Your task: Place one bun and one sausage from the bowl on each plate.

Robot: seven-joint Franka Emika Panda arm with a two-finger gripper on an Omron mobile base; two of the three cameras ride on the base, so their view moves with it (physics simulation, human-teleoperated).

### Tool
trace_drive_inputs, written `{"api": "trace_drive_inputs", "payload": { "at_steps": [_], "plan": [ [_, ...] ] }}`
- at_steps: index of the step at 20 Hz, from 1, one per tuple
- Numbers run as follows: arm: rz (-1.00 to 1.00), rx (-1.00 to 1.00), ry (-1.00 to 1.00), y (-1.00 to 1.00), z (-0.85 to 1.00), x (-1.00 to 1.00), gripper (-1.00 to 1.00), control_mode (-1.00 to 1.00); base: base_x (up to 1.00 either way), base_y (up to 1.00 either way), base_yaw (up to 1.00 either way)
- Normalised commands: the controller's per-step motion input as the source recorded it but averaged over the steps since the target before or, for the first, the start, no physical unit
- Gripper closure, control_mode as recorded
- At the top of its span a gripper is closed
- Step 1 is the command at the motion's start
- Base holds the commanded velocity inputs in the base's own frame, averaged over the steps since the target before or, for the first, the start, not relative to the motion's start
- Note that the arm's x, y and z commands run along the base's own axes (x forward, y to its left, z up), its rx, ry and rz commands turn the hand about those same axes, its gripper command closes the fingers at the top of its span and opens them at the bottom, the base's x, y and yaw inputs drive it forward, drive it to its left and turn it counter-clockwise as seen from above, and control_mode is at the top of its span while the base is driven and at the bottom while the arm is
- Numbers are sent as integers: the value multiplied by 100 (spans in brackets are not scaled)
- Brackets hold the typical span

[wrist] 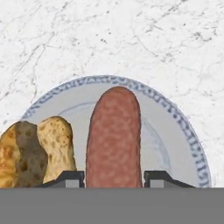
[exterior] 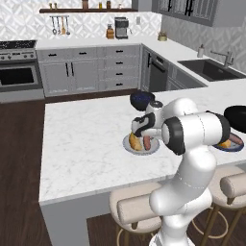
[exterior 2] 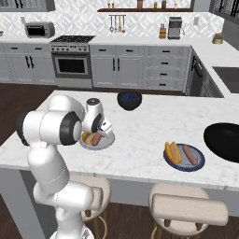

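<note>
home kitchen, stove [exterior 2: 71, 58], sink [exterior: 210, 68], marble island [exterior: 86, 144], stools [exterior 2: 189, 210]

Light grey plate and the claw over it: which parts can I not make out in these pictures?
- Left base view: the claw's tips and the right side of the light grey plate are hidden behind the arm.
- Hand view: the near ends of the sausage and the bun are cut off at the bottom, so whether the sausage touches the plate cannot be told.
- Right base view: the black pan is cut by the right edge.
</note>
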Motion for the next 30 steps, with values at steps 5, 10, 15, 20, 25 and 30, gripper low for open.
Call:
{"api": "trace_drive_inputs", "payload": {
  "at_steps": [5, 10, 15, 20, 25, 30],
  "plan": [
    [-2, 0, 0, 0, -10, 17, 100, -100, 0, 0, 0],
    [0, 0, 0, 0, -1, 26, 100, -100, 0, 0, 0],
    [0, 0, 0, 0, -5, 14, -100, -100, 0, 0, 0],
    [-1, 0, 0, 0, 0, -2, -100, -100, 0, 0, 0],
    [0, 0, 0, 0, 12, -8, -100, -100, 0, 0, 0],
    [0, 0, 0, 0, 78, -34, -100, -100, 0, 0, 0]
  ]
}}
